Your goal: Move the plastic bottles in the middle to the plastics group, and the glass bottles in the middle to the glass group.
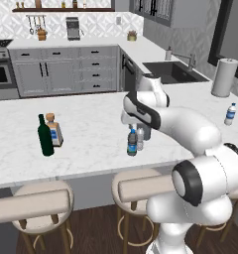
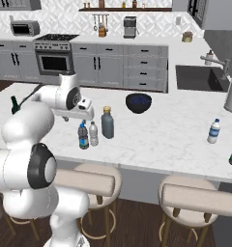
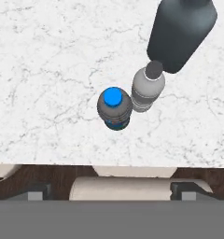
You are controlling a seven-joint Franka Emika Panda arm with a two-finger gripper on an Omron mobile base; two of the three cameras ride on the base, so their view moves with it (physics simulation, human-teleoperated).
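I am looking straight down on the blue-capped water bottle (image 3: 114,108), which is standing near the front edge of the bench (image 3: 48,70). The pale plastic bottle (image 3: 148,88) is standing just beside it, and the squat grey bottle (image 3: 181,30) is sitting right behind that one. Well off to one side of the blue-capped bottle, the green wine bottle (image 1: 45,136) and the cork-stoppered bottle (image 1: 54,130) are standing together. Well off to the other side, the small water bottle (image 1: 230,114) is standing near the paper towel roll (image 1: 224,77). I cannot tell whether my claw is released or clenched.
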